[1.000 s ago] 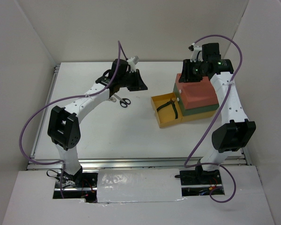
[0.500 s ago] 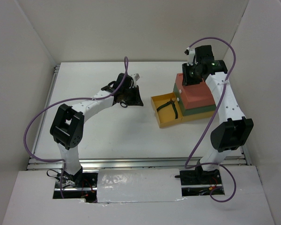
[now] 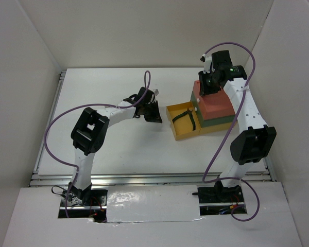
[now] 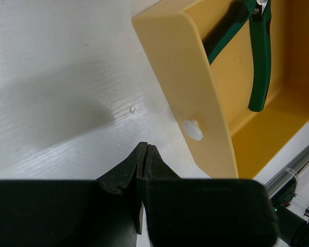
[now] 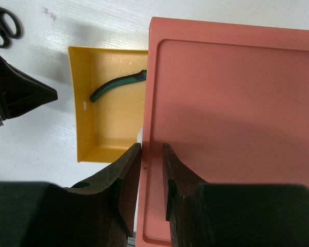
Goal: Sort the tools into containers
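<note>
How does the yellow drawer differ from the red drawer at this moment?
The yellow drawer is at the bottom of the stack and is pulled out toward the left arm; the red drawer is on top and pushed in. The yellow drawer shows its inside, with the pliers lying in it; the red drawer's inside is hidden. Both are shallow rectangular boxes.

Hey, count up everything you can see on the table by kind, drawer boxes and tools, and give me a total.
Shallow rectangular drawer-boxes: 3 (red-orange top box, dark green middle box, yellow bottom box, pulled open)
Pliers with dark green handles: 1, inside the yellow box
Small scissors with black handles: 1, on the white table
Total: 5 in view
</note>
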